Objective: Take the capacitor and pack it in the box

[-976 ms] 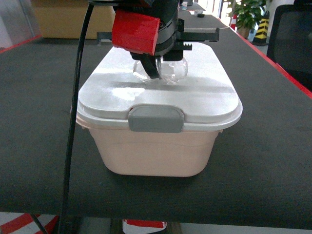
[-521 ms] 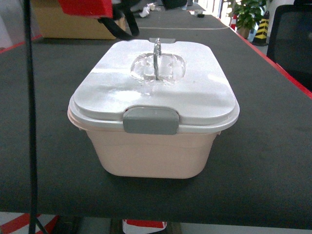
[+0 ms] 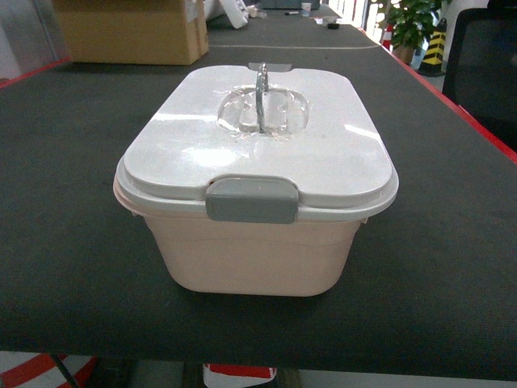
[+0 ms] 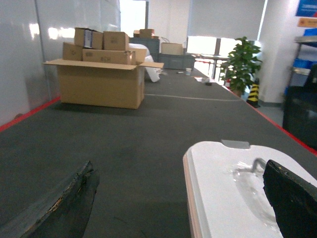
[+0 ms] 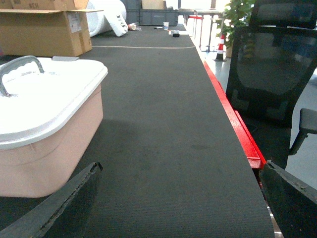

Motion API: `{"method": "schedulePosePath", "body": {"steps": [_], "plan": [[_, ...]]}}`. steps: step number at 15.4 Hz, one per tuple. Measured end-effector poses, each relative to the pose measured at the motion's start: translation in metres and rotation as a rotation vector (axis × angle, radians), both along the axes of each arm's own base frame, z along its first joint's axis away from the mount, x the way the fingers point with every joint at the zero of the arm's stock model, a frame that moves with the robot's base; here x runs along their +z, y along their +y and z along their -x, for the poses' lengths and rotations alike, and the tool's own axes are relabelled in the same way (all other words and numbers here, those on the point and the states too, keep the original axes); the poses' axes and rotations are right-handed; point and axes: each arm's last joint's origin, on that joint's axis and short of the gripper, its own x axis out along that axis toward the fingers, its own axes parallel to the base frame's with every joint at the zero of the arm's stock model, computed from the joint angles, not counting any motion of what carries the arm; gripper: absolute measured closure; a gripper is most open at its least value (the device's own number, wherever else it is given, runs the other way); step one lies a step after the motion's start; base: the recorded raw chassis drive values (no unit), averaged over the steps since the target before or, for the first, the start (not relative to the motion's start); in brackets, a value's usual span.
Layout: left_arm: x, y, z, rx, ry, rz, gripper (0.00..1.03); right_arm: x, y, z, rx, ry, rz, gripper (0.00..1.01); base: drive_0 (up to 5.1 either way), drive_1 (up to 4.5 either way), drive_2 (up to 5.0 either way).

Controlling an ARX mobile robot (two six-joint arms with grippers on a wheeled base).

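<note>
Now box (image 3: 255, 194) lidded on dark surface (image 3: 73, 202). My left fingers (image 4: 297, 196) spread open beside the box; right fingers (image 5: 64, 206) spread open beside it, apart.

one pink box (image 3: 254, 242), one white lid (image 3: 258, 137), one handle (image 3: 262, 97), one big brown carton (image 4: 99, 82), one plant (image 4: 241, 64), one black chair (image 5: 272, 74)

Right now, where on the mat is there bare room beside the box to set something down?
Bare mat lies on both sides of the box: left, toward the red table edge, and right, up to the red edge by the office chair. A strip in front is free too. Behind it the mat runs bare to the cardboard carton, the only crowded end.
</note>
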Motion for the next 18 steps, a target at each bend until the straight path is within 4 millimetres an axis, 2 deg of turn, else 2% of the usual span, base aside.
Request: {"method": "schedulePosePath", "body": {"steps": [2, 3, 7, 13, 16, 18], "plan": [[0.007, 0.005, 0.021, -0.033, -0.024, -0.007, 0.06, 0.0, 0.0, 0.0, 0.0, 0.0, 0.0, 0.03, 0.0, 0.0, 0.0], [0.011, 0.011, 0.028, 0.019, 0.072, -0.03, 0.19, 0.0, 0.0, 0.0, 0.0, 0.0, 0.0, 0.03, 0.0, 0.0, 0.0], [-0.034, 0.028, 0.043, 0.048, 0.22, -0.069, 0.57, 0.0, 0.0, 0.0, 0.0, 0.0, 0.0, 0.03, 0.0, 0.0, 0.0], [-0.038, 0.033, 0.05, 0.043, 0.189, -0.062, 0.74, 0.0, 0.0, 0.0, 0.0, 0.0, 0.0, 0.03, 0.0, 0.0, 0.0], [-0.051, 0.04, 0.059, 0.048, 0.191, -0.064, 1.01, 0.0, 0.0, 0.0, 0.0, 0.0, 0.0, 0.03, 0.0, 0.0, 0.0], [-0.065, 0.052, 0.072, 0.04, 0.184, -0.065, 1.01, 0.0, 0.0, 0.0, 0.0, -0.001, 0.0, 0.03, 0.0, 0.0, 0.0]]}}
